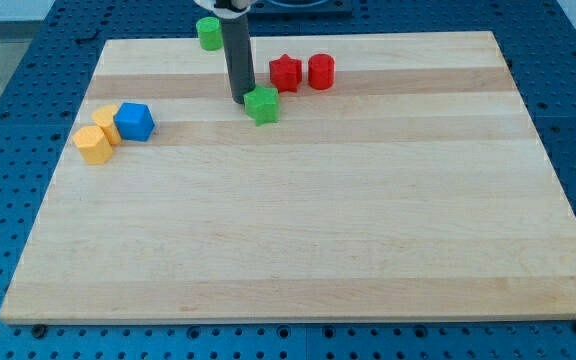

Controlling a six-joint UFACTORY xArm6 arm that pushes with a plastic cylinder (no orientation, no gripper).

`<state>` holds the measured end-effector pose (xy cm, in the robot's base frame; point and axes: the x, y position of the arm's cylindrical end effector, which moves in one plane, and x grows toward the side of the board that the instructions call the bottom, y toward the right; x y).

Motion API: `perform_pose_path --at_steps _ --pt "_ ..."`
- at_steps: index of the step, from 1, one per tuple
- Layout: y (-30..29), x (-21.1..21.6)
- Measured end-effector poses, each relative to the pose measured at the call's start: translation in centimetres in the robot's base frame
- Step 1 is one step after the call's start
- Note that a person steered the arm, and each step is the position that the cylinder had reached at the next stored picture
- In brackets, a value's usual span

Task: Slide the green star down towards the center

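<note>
Near the view's top, left of centre on the wooden board (298, 240), my tip (241, 99) rests on the surface, touching the upper left edge of the green star (263, 105). Bare rod, nothing gripped. Star sits well above the board's centre. Red star (285, 72) and red cylinder (321, 71) lie up and right of it, side by side. Green cylinder (209, 33) at the top edge, just left of the rod. At the view's left: blue cube (134, 122) touching two yellow blocks (99, 136), shapes unclear.
</note>
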<state>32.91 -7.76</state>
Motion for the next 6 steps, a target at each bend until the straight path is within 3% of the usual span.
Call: perform_pose_path --at_steps 2,4,5,6 --pt "5.0 0.5" --pt "-2.0 0.3" --pt "-4.2 2.3" --pt "-2.4 4.8"
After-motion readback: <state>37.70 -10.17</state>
